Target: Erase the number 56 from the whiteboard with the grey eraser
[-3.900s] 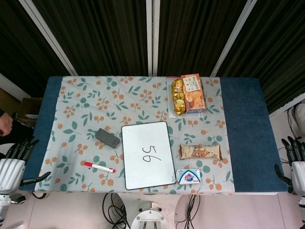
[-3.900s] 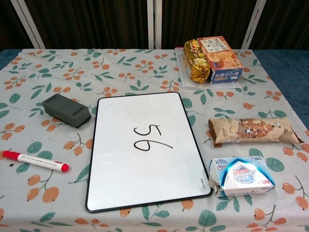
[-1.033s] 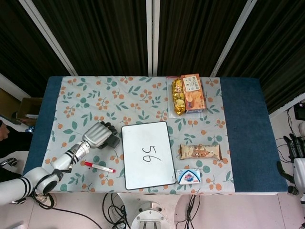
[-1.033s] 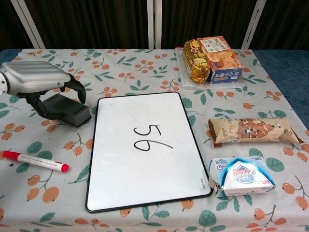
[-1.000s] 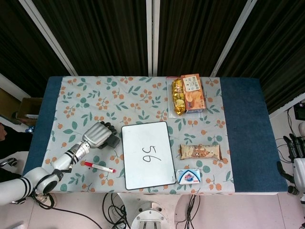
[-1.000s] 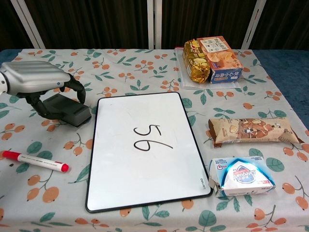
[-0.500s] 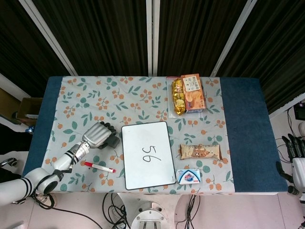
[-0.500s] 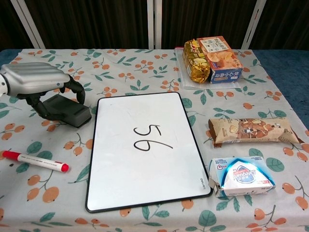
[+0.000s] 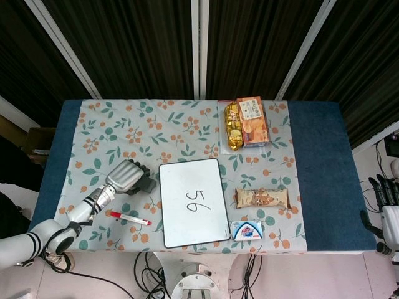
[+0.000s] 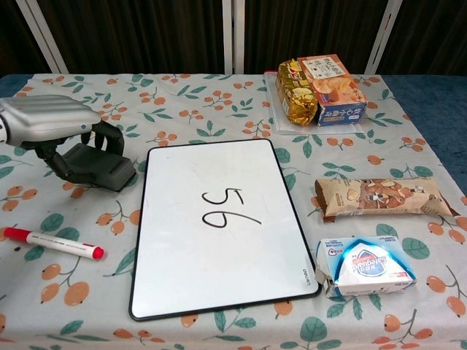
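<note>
Looking down from the head view first, I see my left hand (image 9: 124, 176) curled over the grey eraser (image 9: 147, 185), which lies on the flowered cloth just off the whiteboard (image 9: 192, 202) at its nine-to-ten o'clock side. Half a second ago the hand sat a shade nearer the board; now it has drawn slightly toward eight o'clock, and less of the eraser peeks out. The 56 (image 9: 197, 201) stands untouched in the middle of the board. A red marker (image 9: 130, 218) lies at six o'clock from my hand, apart from it. My right hand (image 9: 388, 208) hangs off the table edge at three o'clock, fingers spread, holding nothing.

In the chest view, my left hand (image 10: 55, 125) covers the eraser (image 10: 93, 168) from above, fingers (image 10: 109, 137) bent down around its far and near sides. The eraser's right end now looks tipped a little, where before it lay flat, so I judge the grip has taken and the lift is beginning, though I cannot tell whether it has fully left the cloth. The board (image 10: 219, 226) is just beside it at three o'clock, the number (image 10: 222, 208) whole. Snack packs (image 10: 319, 90), a bar (image 10: 379, 197) and a soap box (image 10: 366, 266) lie beyond, well clear. Next I must carry the eraser toward three o'clock onto the digits.
</note>
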